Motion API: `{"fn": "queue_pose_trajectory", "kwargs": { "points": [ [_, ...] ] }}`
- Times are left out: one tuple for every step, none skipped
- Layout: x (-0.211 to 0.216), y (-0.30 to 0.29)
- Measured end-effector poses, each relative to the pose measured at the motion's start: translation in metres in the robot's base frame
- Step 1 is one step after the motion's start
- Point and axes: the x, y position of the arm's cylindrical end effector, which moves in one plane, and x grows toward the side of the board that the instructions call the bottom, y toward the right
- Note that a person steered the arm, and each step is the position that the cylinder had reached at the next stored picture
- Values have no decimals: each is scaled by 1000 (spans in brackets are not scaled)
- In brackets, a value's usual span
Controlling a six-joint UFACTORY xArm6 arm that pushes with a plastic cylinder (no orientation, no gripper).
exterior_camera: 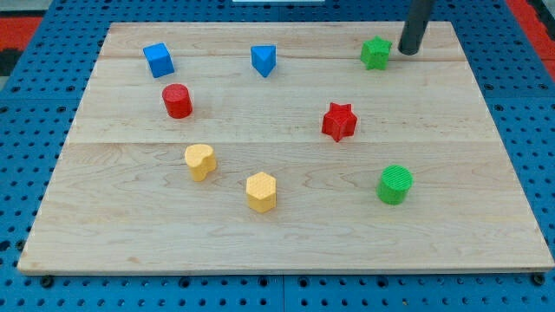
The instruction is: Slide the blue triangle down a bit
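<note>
The blue triangle [264,60] sits on the wooden board [286,234] near the view's top, left of centre. My tip [407,49] is at the view's top right, just right of the green star [375,53] and far to the right of the blue triangle. The rod rises out of the top of the view.
A blue cube [159,60] lies at the top left, a red cylinder [178,100] below it. A yellow heart [200,161] and a yellow hexagon [261,191] sit lower middle. A red star [339,121] and a green cylinder [395,185] sit on the right.
</note>
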Motion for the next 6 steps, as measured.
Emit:
{"fn": "queue_pose_trajectory", "kwargs": {
  "points": [
    [-12, -51],
    [37, -102],
    [16, -81],
    [-26, -144],
    [12, -204],
    [37, -146]
  ]
}}
